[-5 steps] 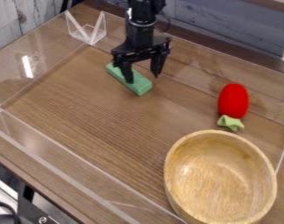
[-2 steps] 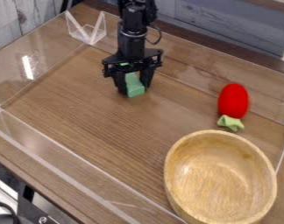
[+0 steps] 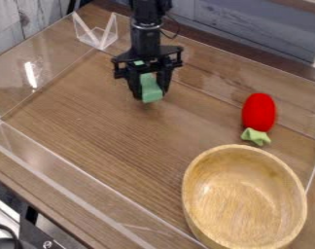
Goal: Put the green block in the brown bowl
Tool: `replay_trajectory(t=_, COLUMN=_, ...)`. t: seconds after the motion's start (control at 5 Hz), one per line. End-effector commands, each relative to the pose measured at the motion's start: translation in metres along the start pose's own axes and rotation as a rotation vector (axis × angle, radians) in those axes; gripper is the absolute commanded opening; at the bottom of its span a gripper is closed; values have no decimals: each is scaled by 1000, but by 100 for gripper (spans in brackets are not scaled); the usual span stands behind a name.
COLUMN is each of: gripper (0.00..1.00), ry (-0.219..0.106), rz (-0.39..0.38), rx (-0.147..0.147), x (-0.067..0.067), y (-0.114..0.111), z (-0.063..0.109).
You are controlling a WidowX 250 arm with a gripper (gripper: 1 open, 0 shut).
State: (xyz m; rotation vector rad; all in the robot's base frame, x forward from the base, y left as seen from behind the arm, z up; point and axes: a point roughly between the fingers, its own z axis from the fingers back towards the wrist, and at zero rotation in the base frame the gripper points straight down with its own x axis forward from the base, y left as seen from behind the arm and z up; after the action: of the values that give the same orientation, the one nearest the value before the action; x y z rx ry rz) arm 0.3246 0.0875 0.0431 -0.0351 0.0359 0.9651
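1 green block [image 3: 151, 89] is being gripped between the fingers of the black gripper [image 3: 149, 69] over the wooden table [image 3: 95, 133]; contact beneath is hard to judge. The brown bowl [image 3: 243, 197] is sitting well apart, nearer the camera.

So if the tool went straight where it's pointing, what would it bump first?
Probably the wooden table. The tool points down at it, with the green block between its fingers. I can't tell how big the gap is, or if they already touch.
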Motion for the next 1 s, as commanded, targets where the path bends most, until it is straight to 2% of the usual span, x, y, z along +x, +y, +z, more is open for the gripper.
replay_trajectory(t=0.0, gripper=0, ry=-70, rz=-15, rx=-102, x=9, y=-7, z=50)
replay_trajectory(t=0.2, gripper=0, ry=-48, rz=-107, rx=-134, x=-6, y=-13, z=67)
replay_trajectory(t=0.4, gripper=0, ry=-14, rz=-228, rx=-141, x=-37, y=-24, z=69)
replay_trajectory(t=0.6, gripper=0, ry=18, rz=-354, rx=-143, x=-81, y=-29, z=66)
replay_trajectory(t=0.8, gripper=0, ry=45, rz=-475, rx=-139, x=-132, y=-40, z=55)
